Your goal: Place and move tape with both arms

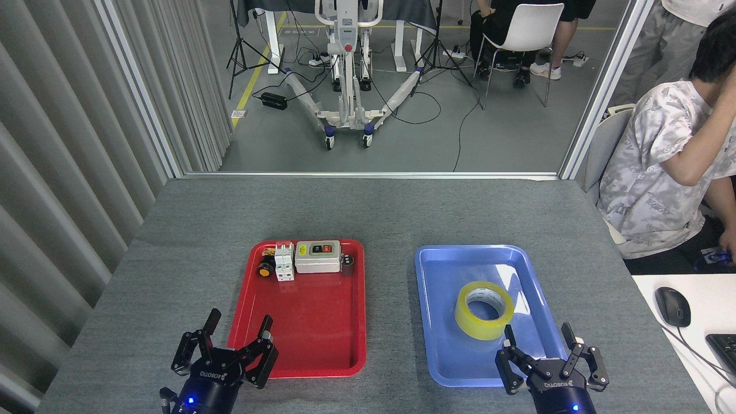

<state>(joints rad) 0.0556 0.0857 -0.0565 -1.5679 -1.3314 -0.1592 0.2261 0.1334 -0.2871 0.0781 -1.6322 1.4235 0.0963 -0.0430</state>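
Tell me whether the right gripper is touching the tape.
Apart. The head view shows the open right gripper nearer than the tape, with blue tray floor visible between them.

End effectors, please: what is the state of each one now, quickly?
Left end effector: open, holding nothing, at the near edge of the red tray.
Right end effector: open, holding nothing, just short of the tape.

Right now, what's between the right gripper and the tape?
Only bare blue tray floor, in the head view; right gripper is open, short of the tape.
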